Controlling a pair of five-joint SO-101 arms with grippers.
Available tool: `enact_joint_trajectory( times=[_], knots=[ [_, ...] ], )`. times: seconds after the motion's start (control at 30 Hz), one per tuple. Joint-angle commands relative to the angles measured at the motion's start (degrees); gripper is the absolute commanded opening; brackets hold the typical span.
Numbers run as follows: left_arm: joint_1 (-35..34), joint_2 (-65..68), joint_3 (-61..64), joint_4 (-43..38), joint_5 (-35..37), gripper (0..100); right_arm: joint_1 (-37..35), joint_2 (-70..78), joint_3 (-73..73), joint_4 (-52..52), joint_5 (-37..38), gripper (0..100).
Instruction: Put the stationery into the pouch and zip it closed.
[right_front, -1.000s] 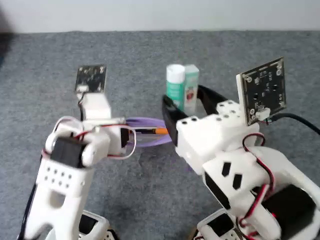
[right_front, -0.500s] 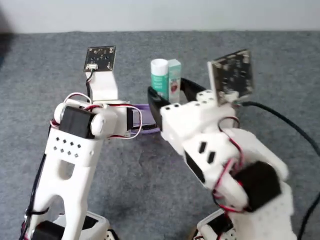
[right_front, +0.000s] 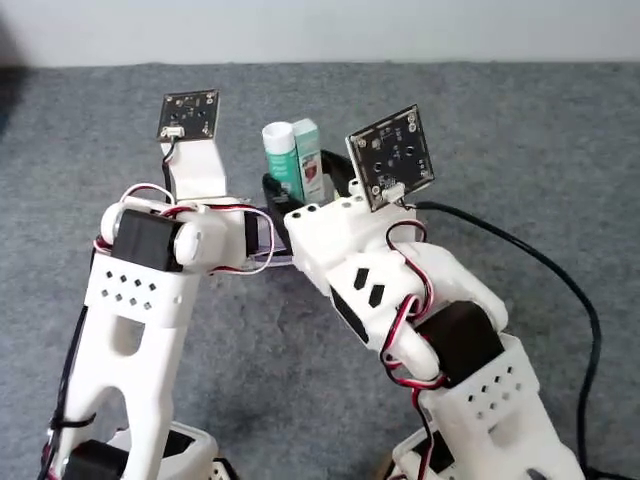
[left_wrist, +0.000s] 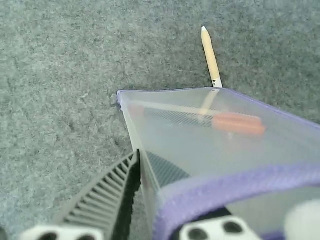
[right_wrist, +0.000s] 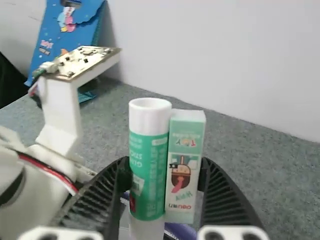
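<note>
Grey table (right_front: 560, 150) spreads wide toward its far edge; left gripper (left_wrist: 147, 170) pinches the pouch (left_wrist: 200, 145), right gripper (right_wrist: 165, 172) clamps glue stick (right_wrist: 147, 160) and box (right_wrist: 185, 165); from above, arms hide most of the pouch.

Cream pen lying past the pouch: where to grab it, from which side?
Grip the pen on its bare shaft, coming straight down, closing across its length. It lies flat on the carpet, one end hidden behind the pouch.

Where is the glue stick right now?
In the right wrist view, the glue stick stands upright in the right gripper, beside a small green box, just above the pouch.
</note>
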Motion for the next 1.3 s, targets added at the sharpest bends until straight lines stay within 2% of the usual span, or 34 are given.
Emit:
enact_joint_trajectory(
  times=[0.0, 0.2, 0.43, 0.7, 0.93, 1.27],
  knots=[
    [-0.53, 0.88, -1.54, -0.88, 0.7, 1, -2.24, -0.92, -0.7, -1.19, 0.53, 10.2],
    [-0.44, 0.88, -1.63, -1.14, 0.7, 1, -1.71, -3.12, 5.89, -1.63, 0.79, 10.2],
    [-0.7, 0.7, -1.63, -1.14, 0.7, 1, 2.07, -4.79, 14.77, -9.8, 3.25, 10.5],
    [-0.7, 0.53, -1.54, -0.97, 0.7, 1, 2.15, -4.35, 16.26, -9.8, 5.36, 11.0],
    [-0.7, 0.53, -1.54, -0.79, 0.7, 1, 1.8, -4.79, 16.0, -4.7, 5.45, 26.2],
    [-0.7, 0.44, -1.54, -0.97, 0.7, 1, 1.8, -10.24, 14.42, -0.13, 5.45, 18.0]
  ],
)
